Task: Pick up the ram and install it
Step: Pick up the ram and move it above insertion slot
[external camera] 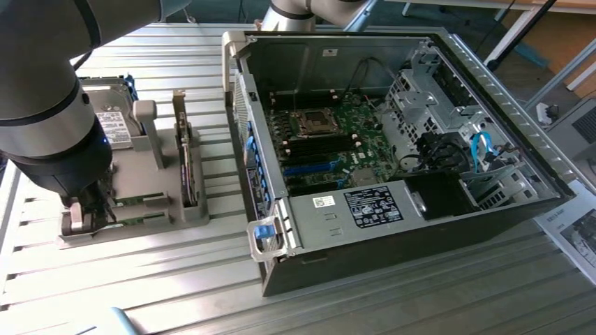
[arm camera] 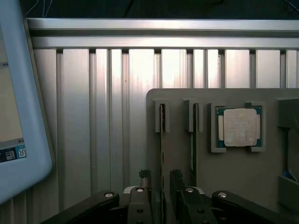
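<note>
The ram is a thin green stick standing on edge in a slot of the grey holder. My gripper is open and straddles its near end, one finger on each side with a small gap to the board. A second stick stands in the neighbouring slot, beside the square silver processor. In the exterior view the gripper is low over the holder's front corner at the exterior view's left, where the ram lies.
The open computer case lies to the exterior view's right, with the motherboard and its dark memory slots exposed. A hard drive and an upright expansion card share the holder. A white-framed panel lies on the ribbed metal table.
</note>
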`<state>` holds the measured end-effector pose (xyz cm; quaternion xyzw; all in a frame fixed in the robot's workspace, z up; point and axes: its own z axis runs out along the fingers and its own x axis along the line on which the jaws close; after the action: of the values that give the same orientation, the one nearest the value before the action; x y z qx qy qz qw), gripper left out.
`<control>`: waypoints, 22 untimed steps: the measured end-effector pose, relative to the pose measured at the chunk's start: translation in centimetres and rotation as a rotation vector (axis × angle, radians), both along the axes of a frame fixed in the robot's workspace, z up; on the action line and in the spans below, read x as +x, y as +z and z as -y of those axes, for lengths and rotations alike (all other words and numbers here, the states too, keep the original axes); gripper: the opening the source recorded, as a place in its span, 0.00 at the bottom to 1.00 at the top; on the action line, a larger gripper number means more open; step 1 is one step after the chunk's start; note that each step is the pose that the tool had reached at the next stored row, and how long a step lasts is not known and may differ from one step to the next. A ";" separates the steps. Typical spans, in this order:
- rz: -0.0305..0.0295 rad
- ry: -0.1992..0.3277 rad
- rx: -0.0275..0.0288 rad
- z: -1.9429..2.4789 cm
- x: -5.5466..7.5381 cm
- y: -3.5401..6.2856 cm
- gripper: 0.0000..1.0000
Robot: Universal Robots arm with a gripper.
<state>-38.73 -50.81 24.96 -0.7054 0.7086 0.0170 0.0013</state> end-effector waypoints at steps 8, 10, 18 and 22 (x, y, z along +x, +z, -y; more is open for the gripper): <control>0.0002 0.000 0.0002 0.31 1.1 -0.01 0.30; 0.0001 0.000 0.0001 0.31 1.1 -0.01 0.30; 0.0002 0.000 0.0001 -0.11 1.2 -0.06 0.30; 0.0001 0.000 0.0001 -0.12 1.2 -0.31 0.30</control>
<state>-37.53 -50.69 24.65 -0.7054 0.7086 0.0170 0.0014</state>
